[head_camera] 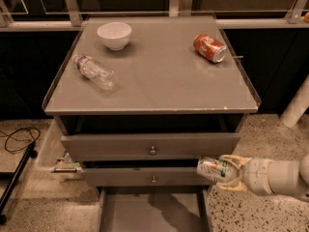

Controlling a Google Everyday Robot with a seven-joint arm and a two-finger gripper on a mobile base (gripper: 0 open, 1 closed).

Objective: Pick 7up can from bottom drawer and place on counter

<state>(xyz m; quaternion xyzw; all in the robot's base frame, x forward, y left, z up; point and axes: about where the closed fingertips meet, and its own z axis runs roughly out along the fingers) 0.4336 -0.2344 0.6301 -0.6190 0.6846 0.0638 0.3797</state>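
The 7up can (211, 168), pale silver-white with green and red markings, lies sideways in my gripper (226, 172), which is shut on it. The gripper reaches in from the right and holds the can in front of the right end of the middle drawer, above the open bottom drawer (152, 211). The bottom drawer is pulled out and its grey floor shows nothing in it. The counter (159, 76) is the large grey cabinet top above, well higher than the can.
On the counter stand a white bowl (114, 35) at the back left, a clear plastic bottle (95, 72) lying at the left, and an orange-red soda can (209, 48) lying at the back right. Two knobbed drawers (152, 150) sit below. Cables (17, 139) lie on the floor at the left.
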